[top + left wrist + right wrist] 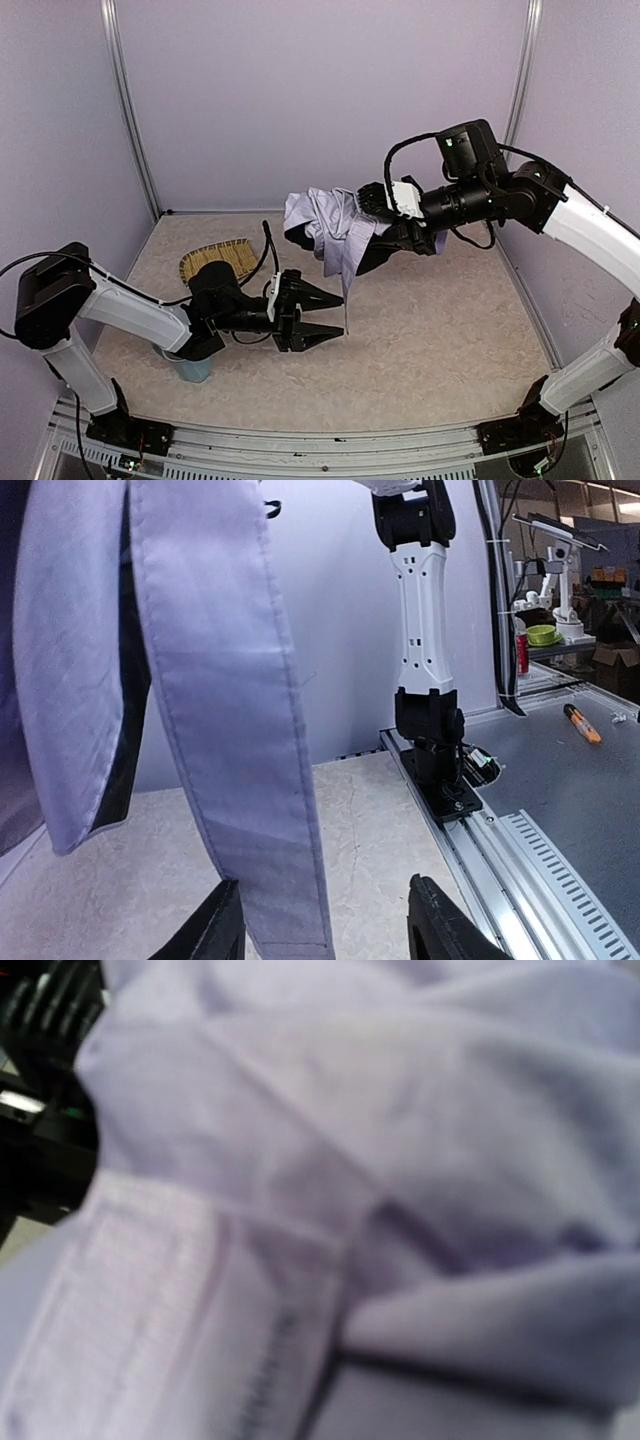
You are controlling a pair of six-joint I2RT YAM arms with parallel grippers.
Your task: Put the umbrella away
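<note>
The umbrella (330, 225) is a bunched mass of pale lavender fabric with black lining, held in the air above the table's middle. My right gripper (385, 222) is buried in its right side and shut on it; the fingers are partly hidden by fabric. A long fabric panel hangs down. My left gripper (337, 315) is open at the panel's lower end. In the left wrist view the panel (230, 730) hangs by the left finger (215, 930), inside the open jaws of the gripper (325, 925). Blurred fabric (350, 1160) fills the right wrist view.
A woven basket (220, 262) lies at the back left of the table. A pale blue cup (192, 368) stands under my left arm. The right arm's base (440, 750) and the metal rail (520, 850) run along the near edge.
</note>
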